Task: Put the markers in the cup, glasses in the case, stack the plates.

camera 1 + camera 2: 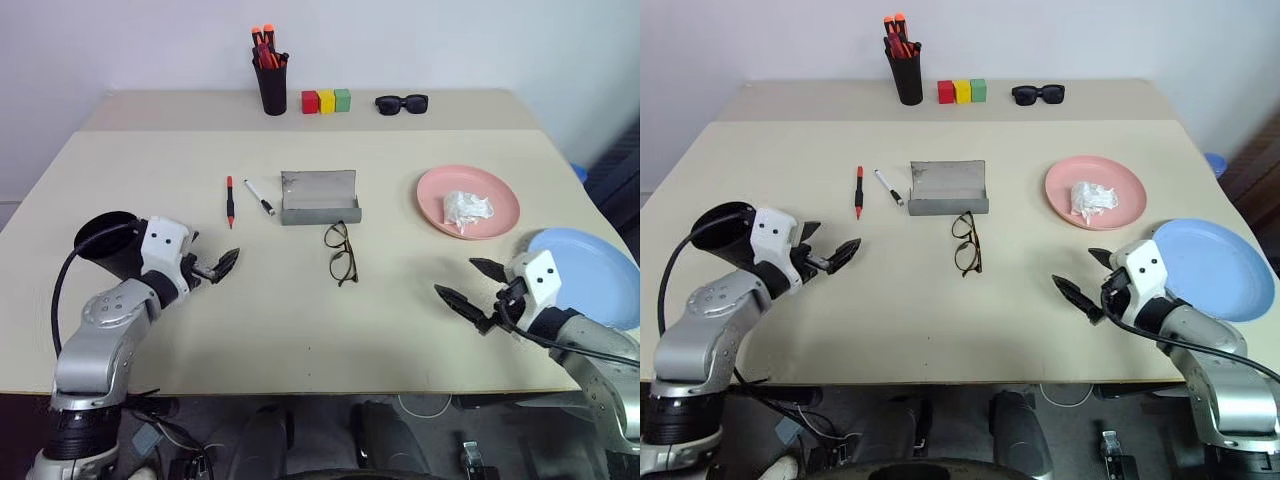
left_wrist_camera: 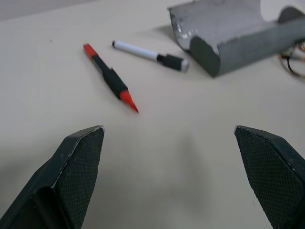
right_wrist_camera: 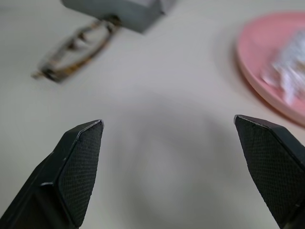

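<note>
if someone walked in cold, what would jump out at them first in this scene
Probably the salmon pink plate with a crumpled white tissue on it, on the table's right side, and the light blue plate nearer the right edge. In the middle, the open grey case sits with the tortoiseshell glasses just in front of it and two markers to its left. Both the left gripper and right gripper hover empty, jaws wide open.

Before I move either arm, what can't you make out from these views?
- Black cup: its base and far side are hidden by the left arm in the head views.
- Blue plate: its near-left edge is hidden behind the right wrist.
- Glasses: blurred in the right wrist view.
</note>
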### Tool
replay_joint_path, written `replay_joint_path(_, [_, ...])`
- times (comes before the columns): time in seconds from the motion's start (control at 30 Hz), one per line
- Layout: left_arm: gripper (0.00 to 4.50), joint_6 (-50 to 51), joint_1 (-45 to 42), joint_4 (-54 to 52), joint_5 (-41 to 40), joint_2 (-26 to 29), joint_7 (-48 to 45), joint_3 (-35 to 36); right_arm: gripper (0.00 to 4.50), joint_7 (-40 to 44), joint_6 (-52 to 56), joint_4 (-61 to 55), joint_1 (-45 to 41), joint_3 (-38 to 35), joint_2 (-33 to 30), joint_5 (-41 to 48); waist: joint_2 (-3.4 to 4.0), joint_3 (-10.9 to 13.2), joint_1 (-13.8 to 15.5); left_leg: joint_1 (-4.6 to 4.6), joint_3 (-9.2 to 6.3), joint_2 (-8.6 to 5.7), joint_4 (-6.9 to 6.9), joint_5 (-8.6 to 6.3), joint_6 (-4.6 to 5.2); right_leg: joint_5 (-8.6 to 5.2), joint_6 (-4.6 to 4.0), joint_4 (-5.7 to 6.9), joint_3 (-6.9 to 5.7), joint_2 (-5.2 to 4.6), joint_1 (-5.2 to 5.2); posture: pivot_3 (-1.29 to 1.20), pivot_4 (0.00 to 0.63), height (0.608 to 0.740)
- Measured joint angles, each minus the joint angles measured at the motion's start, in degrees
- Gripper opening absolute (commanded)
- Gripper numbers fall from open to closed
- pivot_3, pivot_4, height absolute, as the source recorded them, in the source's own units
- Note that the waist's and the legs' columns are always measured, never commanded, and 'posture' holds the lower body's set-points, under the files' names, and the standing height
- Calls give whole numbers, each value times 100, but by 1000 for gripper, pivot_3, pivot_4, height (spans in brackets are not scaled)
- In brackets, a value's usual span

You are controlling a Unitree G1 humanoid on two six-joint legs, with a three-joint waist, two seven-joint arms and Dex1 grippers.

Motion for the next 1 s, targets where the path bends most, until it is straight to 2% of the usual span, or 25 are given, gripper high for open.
replay_joint_path(0.27, [4500, 189, -381, 418, 378, -23, 462, -153, 4472, -383, -1, -51, -267, 876, 553, -157, 0, 0, 4, 1, -3, -1, -2, 0, 0, 1, 1, 9, -1, 3, -5, 0, 150, 740])
replay_joint_path(0.4, [4500, 498, -1022, 756, 571, -365, 873, -363, 4472, -541, 37, -50, -722, 1112, 757, -176, -3, 1, 15, -2, -5, -7, 18, 1, -2, 6, 10, 10, -2, -1, 3, 0, 150, 740])
replay_joint_path(0.5, [4500, 665, -1205, 854, 598, -489, 1031, -453, 4472, -600, 38, -37, -737, 1158, 775, -208, -4, 1, 2, -2, -4, -8, 9, 1, -1, 9, 16, 7, -1, -3, 0, 0, 150, 740])
replay_joint_path(0.6, [4500, 1188, -2103, 1594, 676, -997, 1568, -434, 4472, -726, 40, -24, -771, 1469, 1029, -292, -17, 4, 28, -10, -15, -8, 13, 2, -3, 11, 15, 15, -21, 10, -3, 0, 150, 740])
replay_joint_path(0.73, [4500, 1613, -3077, 2435, 706, -1376, 2101, -301, 4472, -815, 43, -43, -821, 1845, 1194, -371, -16, 4, -10, -9, -13, -10, 13, 3, -4, 11, 16, 20, -14, 6, -8, 0, 150, 740])
replay_joint_path(1.0, [4500, 1831, -4237, 4412, 918, -1518, 2790, -46, 4472, -937, 42, -114, -866, 1955, 1228, -414, -16, 5, -6, -10, -12, -12, 5, 3, -5, 12, 18, 28, -12, 7, -19, 0, 150, 740])
